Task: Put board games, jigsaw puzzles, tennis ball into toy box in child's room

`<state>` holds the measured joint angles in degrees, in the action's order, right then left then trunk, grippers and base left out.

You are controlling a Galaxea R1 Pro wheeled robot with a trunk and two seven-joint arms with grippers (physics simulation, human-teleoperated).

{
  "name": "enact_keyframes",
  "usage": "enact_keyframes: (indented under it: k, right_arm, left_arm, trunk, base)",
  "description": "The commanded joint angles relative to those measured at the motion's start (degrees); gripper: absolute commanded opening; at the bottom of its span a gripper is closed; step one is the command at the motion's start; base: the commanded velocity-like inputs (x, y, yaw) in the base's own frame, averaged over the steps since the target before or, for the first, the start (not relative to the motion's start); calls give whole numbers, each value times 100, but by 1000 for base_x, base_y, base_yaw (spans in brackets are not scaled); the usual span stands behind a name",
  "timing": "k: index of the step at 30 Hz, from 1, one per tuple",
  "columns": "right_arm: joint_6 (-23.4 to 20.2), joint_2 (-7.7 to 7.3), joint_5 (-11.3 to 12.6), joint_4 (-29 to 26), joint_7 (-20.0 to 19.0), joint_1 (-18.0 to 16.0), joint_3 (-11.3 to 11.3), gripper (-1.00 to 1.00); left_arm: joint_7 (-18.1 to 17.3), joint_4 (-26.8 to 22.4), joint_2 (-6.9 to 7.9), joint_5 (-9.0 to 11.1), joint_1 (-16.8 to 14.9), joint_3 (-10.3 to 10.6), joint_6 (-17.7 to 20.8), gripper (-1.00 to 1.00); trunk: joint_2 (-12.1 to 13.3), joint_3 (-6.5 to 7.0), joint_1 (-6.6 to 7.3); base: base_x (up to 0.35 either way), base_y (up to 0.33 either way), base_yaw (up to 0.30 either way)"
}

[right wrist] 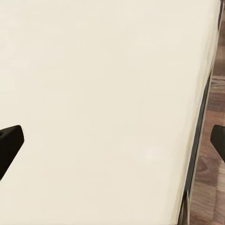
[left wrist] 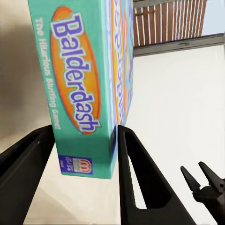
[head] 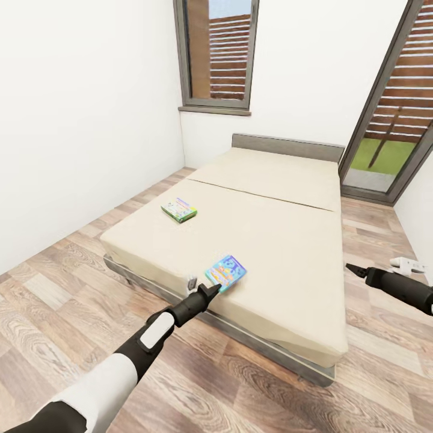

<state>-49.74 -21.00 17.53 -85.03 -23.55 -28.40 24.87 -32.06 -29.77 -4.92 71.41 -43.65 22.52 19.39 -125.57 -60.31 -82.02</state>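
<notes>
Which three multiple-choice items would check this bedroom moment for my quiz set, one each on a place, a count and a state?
1. Where does the Balderdash box lie?
A. near the bed's foot edge
B. against the headboard
C. on the floor

2. How many board games lie on the bed?
A. one
B. two
C. four

3. How does the left gripper stand to the Balderdash box?
A. far from it, over the floor
B. its fingers either side of the box's end
C. underneath it, lifting it high

Answers:
1 A, the head view shows it by the near edge.
2 B, it and the green-edged box are there.
3 B, the left wrist view shows a finger on each side of the box.
</notes>
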Motion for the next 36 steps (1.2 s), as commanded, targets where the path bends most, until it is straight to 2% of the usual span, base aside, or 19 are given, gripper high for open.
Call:
enact_keyframes:
  k: [1,3,11,17,24,32,36]
  right_arm:
    - [-28,1,-20,-4,-36,-4,9,100]
    - [-31,53,-21,-63,-39,24,6,100]
    - [-34,128,-20,-267,-51,165,-25,100]
    - [-35,141,-16,-355,-61,244,-75,100]
    - [-35,147,-1,-475,-75,329,-209,100]
    - [-36,148,9,-519,-203,366,-251,100]
    - [-36,149,10,-530,-345,381,-262,100]
  left_arm:
    - [-7,1,3,71,-4,3,36,-100]
    - [45,-227,11,74,115,153,54,-100]
    - [464,-727,41,73,509,386,99,-100]
    - [649,-1004,64,69,779,442,102,-100]
    - [826,-1703,107,48,1131,496,109,-100]
    - [1178,-2069,115,-32,1239,570,115,-100]
    - [1392,-2212,97,-61,1279,615,115,-100]
  trunk:
    - [-2,-4,1]
    - [-2,-4,1]
    - [-2,-4,1]
    - [-2,-4,1]
    - [-2,-4,1]
    - [-2,-4,1]
    - [159,67,89]
  base:
    - [0,0,0]
    - [0,0,0]
    - [0,0,0]
    - [0,0,0]
    - [0,0,0]
    - [0,0,0]
    - [0,0,0]
